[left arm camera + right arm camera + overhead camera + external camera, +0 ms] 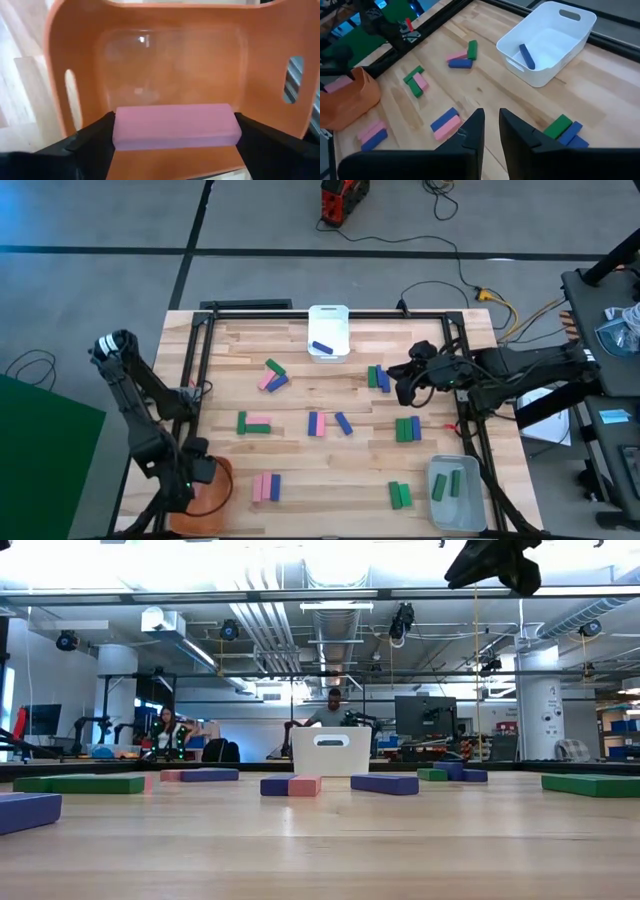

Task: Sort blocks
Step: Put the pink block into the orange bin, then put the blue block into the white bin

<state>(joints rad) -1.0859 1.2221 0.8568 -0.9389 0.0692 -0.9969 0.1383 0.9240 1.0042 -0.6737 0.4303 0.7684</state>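
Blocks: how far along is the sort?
Early. Done: one blue block in the white bin, two green blocks in the grey bin. In hand: the left tool holds a pink block over the orange bin, which shows no blocks yet. The right tool hovers over mid-table, nearly closed on nothing. Left: the loose blocks across the table.

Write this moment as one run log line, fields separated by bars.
left gripper: shut on pink block, over orange bin | right gripper: empty, above table middle | white bin: one blue block
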